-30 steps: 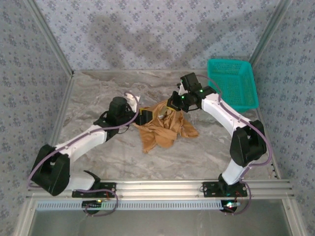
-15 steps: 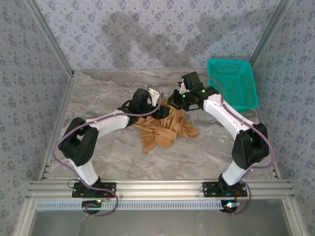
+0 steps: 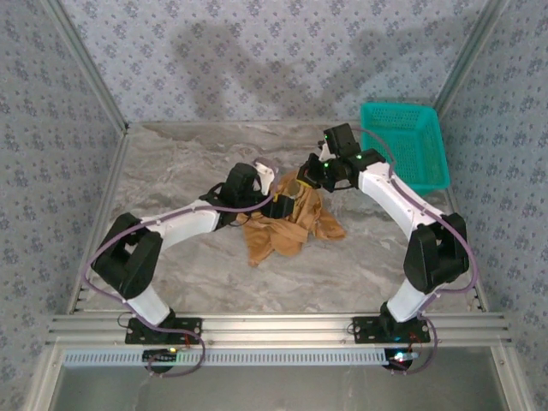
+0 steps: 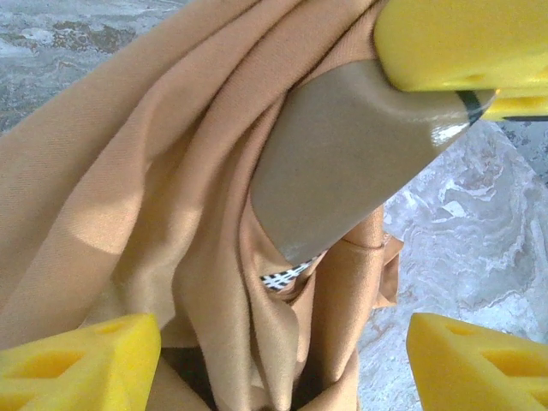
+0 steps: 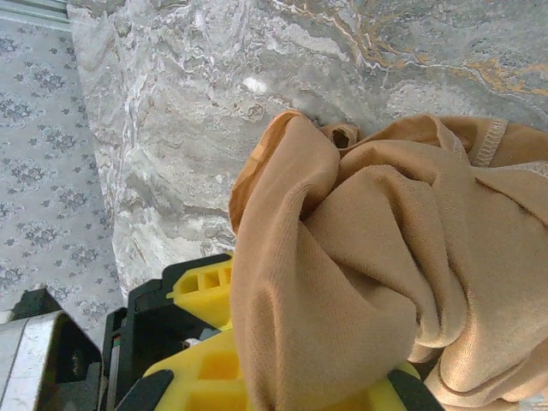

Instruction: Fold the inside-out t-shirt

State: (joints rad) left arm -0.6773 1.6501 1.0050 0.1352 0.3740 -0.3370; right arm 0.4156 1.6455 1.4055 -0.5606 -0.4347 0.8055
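Pinching one t-shirt, right claw faces gaping left claw.

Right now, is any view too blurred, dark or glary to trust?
Top external: evenly lit, sharp, soft arm shadows on the back wall. Left wrist: t-shirt folds in focus, a small glare spot on a shiny patch of the t-shirt. Right wrist: cloth weave crisp, no glare.
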